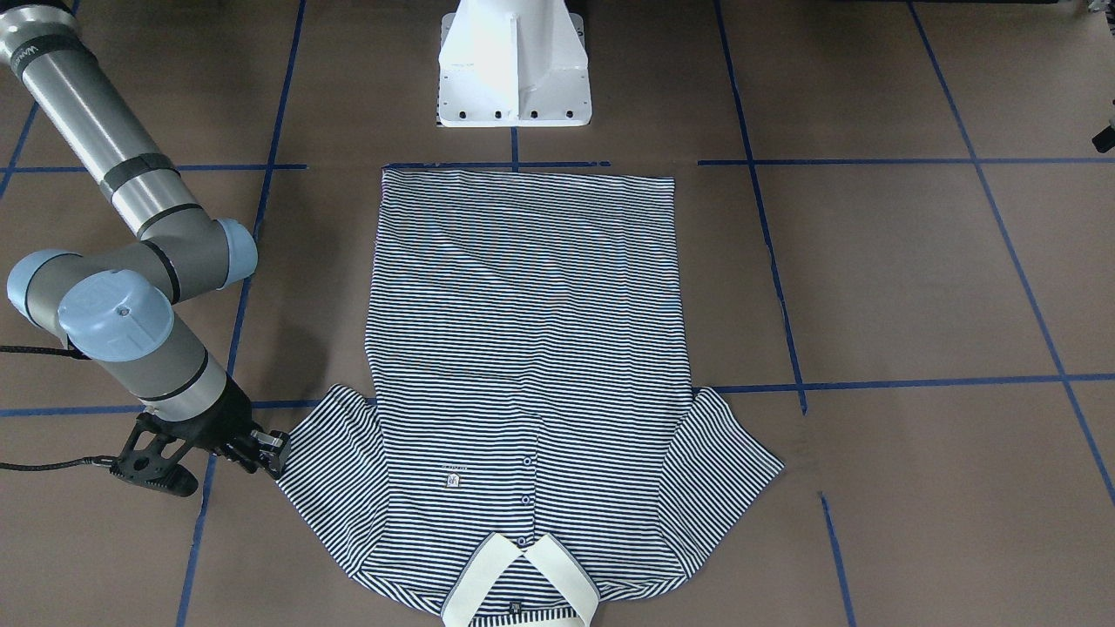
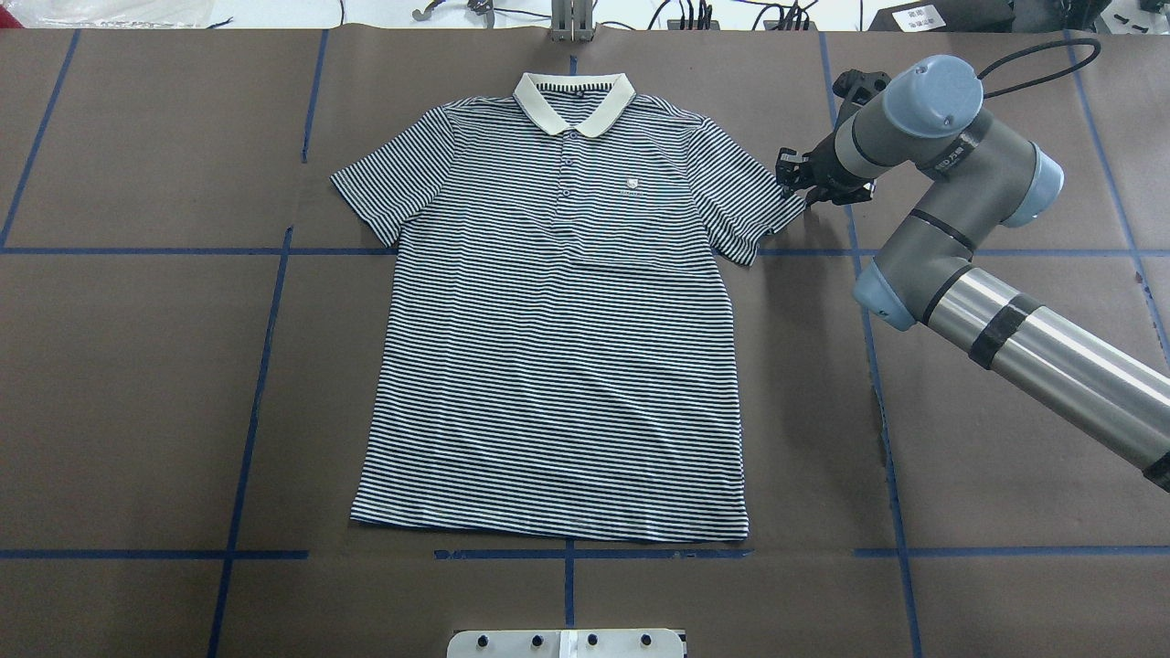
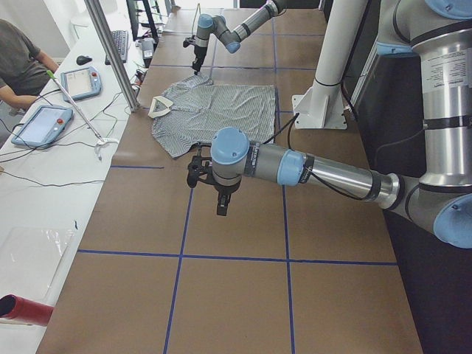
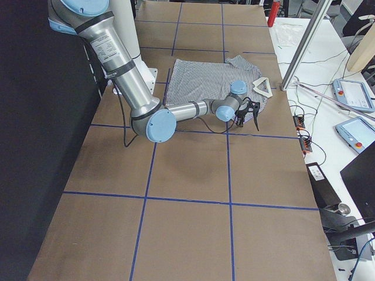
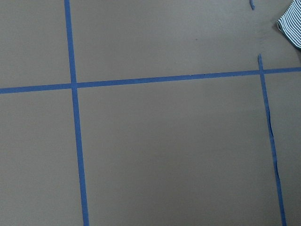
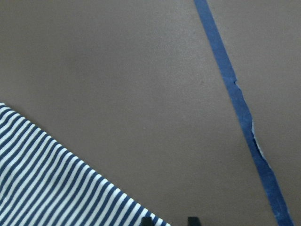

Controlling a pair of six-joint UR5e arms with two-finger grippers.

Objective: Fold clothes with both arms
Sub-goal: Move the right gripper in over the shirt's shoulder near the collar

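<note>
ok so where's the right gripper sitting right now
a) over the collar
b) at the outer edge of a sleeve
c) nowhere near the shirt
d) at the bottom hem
b: in the overhead view the right gripper is right at the outer edge of one sleeve of the polo shirt, well away from the collar.

This is a robot lab. Two grey robot arms, the right arm [image 2: 1005, 311] and the left arm [image 3: 332, 173], reach over a big brown tabletop [image 2: 137, 411] marked into squares with blue tape [image 2: 247, 439]. Along its far edge stands a white desk [image 3: 51, 214] with control screens [image 3: 40, 125], wires [image 2: 695, 13] and a seated person [image 3: 18, 63].
</note>
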